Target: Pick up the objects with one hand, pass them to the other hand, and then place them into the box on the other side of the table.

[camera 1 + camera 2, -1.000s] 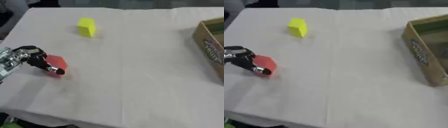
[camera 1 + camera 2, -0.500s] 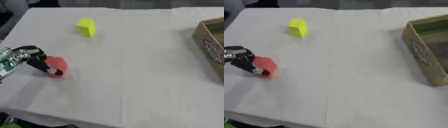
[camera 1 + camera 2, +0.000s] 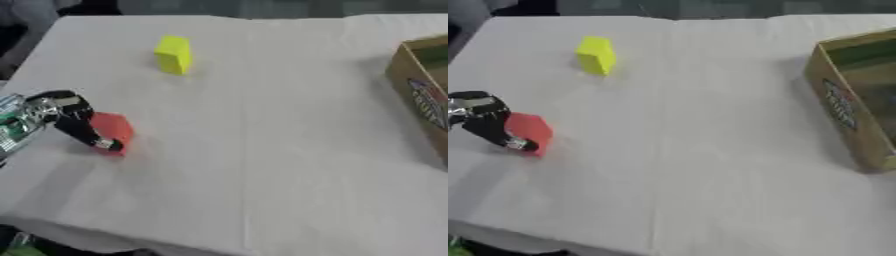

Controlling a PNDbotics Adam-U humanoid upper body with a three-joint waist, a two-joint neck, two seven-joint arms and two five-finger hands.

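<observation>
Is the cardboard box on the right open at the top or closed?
Open. The cardboard box shows its inner walls and dark inside from above, with no lid or flaps across it. Whether anything lies inside cannot be told.

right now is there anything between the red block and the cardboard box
No. In the right eye view only bare white tablecloth lies between the red block and the cardboard box. The yellow block sits farther back, off that line.

Left hand (image 3: 66,117) enters at the left edge, arm mostly cut off; its dark fingers cover the near-left side of the red block (image 3: 113,131). Box (image 3: 842,107) cut by right edge, far side and interior contents blurred, side label unreadable.
</observation>
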